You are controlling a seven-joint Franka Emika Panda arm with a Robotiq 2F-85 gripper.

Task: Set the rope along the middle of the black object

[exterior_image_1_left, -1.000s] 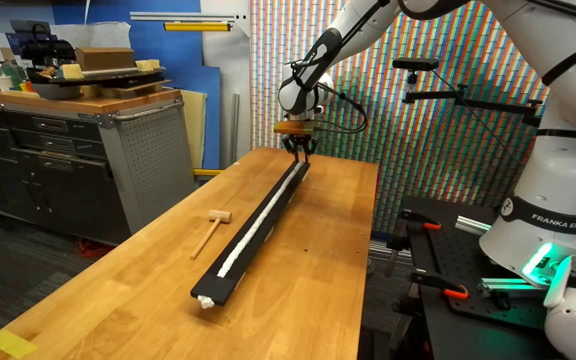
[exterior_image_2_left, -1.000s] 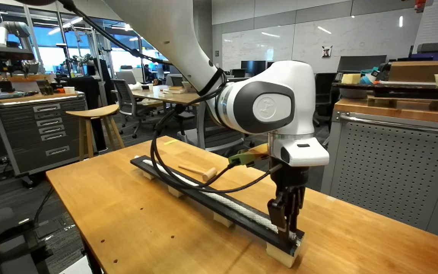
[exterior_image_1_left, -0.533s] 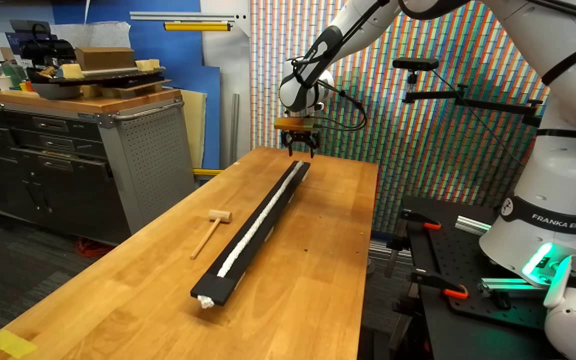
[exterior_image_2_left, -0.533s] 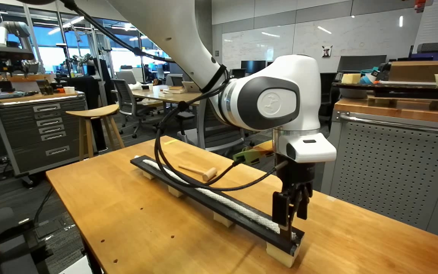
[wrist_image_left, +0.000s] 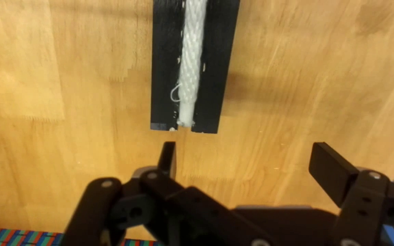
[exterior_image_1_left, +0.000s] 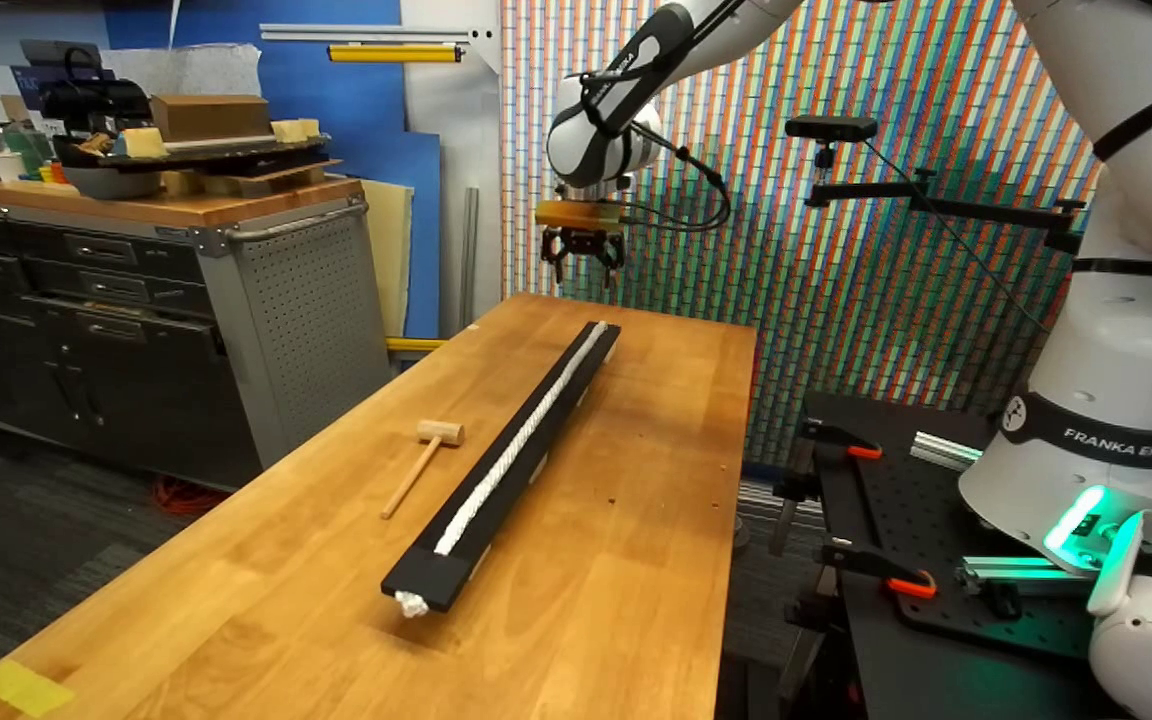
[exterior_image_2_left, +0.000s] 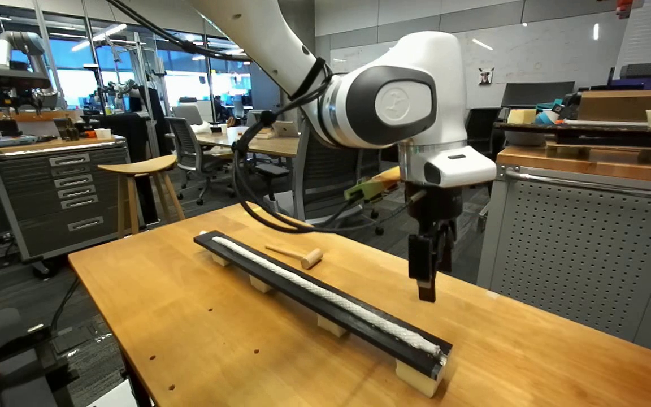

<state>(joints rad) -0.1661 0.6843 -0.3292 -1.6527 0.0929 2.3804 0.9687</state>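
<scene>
We see the Robotiq gripper (wrist_image_left: 243, 152) spread wide above a wooden table (exterior_image_1_left: 656, 450), near one short edge, wood showing through its gap. It hangs apart from the black bar (wrist_image_left: 214, 68), which ends near that edge. Along the bar's middle we find the white braided rope (wrist_image_left: 192, 58); a wooden mallet (exterior_image_1_left: 436, 434) lies toward one long edge.
</scene>
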